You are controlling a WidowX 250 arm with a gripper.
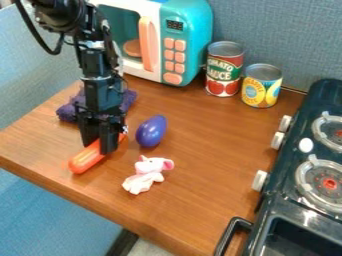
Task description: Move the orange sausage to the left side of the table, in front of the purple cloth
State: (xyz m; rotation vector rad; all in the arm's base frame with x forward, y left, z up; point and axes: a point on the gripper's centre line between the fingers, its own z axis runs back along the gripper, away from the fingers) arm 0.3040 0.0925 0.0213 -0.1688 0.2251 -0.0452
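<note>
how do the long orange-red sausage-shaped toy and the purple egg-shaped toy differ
Shape: the long orange-red sausage-shaped toy is a slim stick with a rounded end; the purple egg-shaped toy is shorter and plumper.
Colour: the sausage is orange-red, the egg deep purple.
Place: the black gripper is right at the sausage, partly covering it; the egg lies beside them, uncovered.
Shared: both lie on the brown wooden table and look smooth.
</note>
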